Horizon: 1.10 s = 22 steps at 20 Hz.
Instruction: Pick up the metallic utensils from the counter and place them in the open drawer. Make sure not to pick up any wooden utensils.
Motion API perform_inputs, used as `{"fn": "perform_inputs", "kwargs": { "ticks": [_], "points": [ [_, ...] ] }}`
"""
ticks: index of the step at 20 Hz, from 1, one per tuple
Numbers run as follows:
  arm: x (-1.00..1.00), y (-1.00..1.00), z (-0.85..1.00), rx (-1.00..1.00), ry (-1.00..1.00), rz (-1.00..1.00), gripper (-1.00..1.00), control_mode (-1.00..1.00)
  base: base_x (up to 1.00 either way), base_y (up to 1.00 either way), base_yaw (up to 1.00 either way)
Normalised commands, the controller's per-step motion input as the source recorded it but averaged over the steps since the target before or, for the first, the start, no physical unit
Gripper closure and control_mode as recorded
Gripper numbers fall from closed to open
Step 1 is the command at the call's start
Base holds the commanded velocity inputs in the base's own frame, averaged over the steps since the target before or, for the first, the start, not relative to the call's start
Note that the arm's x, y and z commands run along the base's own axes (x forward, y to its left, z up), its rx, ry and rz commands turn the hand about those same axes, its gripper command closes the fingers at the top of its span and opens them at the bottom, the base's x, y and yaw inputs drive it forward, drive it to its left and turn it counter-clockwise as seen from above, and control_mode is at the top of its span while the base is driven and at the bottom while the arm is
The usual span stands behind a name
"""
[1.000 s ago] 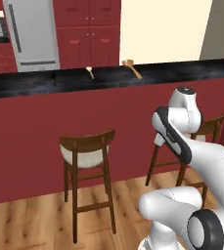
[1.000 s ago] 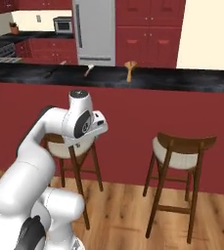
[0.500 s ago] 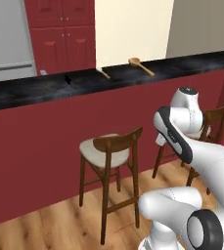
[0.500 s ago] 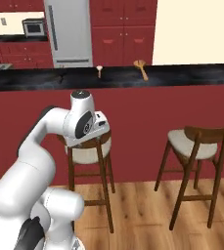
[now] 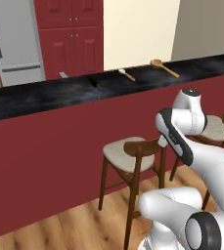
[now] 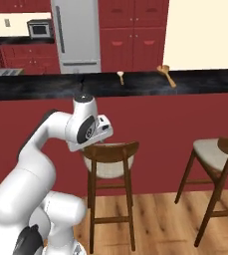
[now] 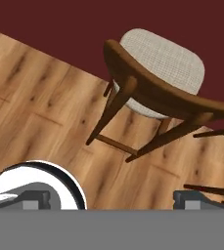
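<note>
Base drove; stool (image 7: 157, 68) now under open pincer (image 7: 113, 200).

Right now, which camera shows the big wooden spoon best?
The left base view: the wooden spoon lies in plain sight, bowl and handle both clear. The right base view shows it smaller and foreshortened. The hand view looks down at a stool and floor instead.

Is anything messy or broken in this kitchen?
Nothing looks spilled or broken. The wooden spoons and the dark knife lie flat on the black counter, and the stools stand upright.
</note>
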Motion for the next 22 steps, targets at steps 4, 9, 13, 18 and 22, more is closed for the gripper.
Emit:
{"fn": "perform_inputs", "kwargs": {
  "ticks": [4,9,13,18,22],
  "points": [
    [0.00,0.00,0.00,0.00,0.00,0.00,-1.00,1.00,0.84,0.08,0.00],
    [0.00,0.00,0.00,0.00,0.00,0.00,-1.00,1.00,0.90,0.32,-0.01],
    [0.00,0.00,0.00,0.00,0.00,0.00,-1.00,1.00,0.75,0.40,-0.08],
    [0.00,0.00,0.00,0.00,0.00,0.00,-1.00,1.00,0.00,0.01,-0.01],
    [0.00,0.00,0.00,0.00,0.00,0.00,-1.00,1.00,0.00,0.00,0.00]
  ]
}}
